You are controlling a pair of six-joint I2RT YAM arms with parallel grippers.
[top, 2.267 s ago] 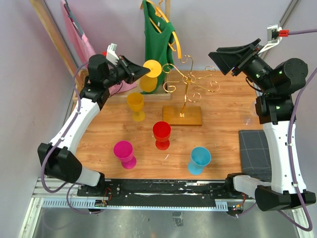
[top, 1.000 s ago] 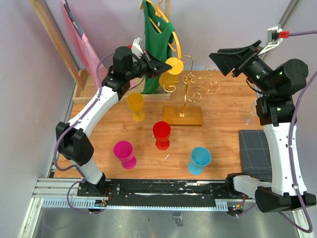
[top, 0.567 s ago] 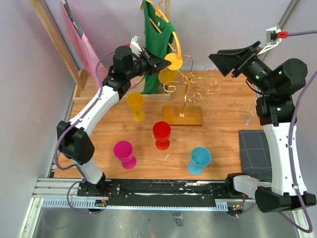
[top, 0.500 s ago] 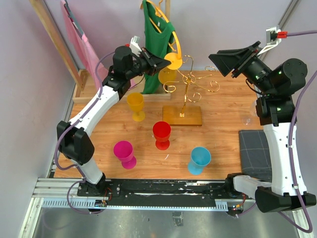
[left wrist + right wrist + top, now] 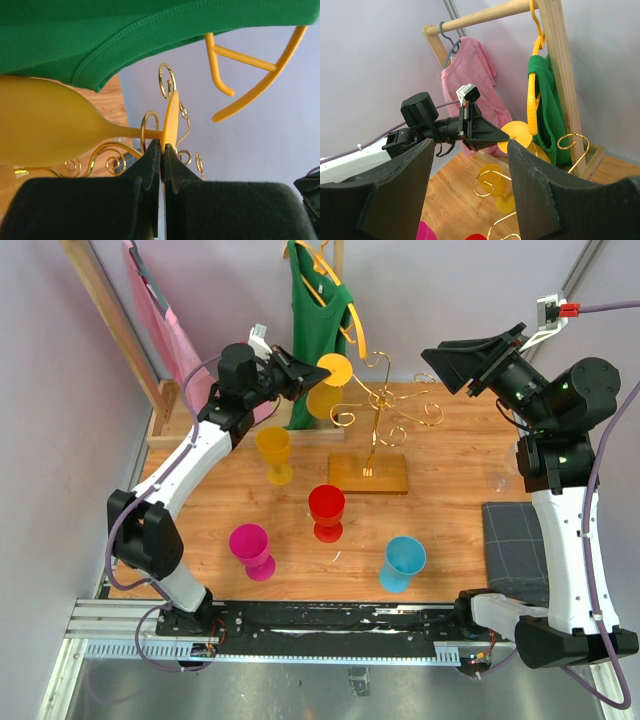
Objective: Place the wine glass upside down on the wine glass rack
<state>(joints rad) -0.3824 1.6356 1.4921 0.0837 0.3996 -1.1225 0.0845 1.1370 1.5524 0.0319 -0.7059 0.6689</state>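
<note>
1. The overhead view is bright, even and sharp; the cups (image 5: 402,562) cast only faint, soft shadows on the wooden surface (image 5: 450,460).
2. In the left wrist view, the left tool (image 5: 162,150) is a dark blur, the wine glass (image 5: 45,130) looks soft, and the green shirt (image 5: 125,30) shows a crisp weave.
3. In the right wrist view, the right tool (image 5: 470,145) is dim and out of focus; the wall (image 5: 380,50) is evenly lit, without glare.

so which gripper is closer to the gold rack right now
Left. The left gripper pinches the yellow wine glass by its foot beside the wine glass rack and its curled arms; the right gripper hangs open, farther off.
</note>
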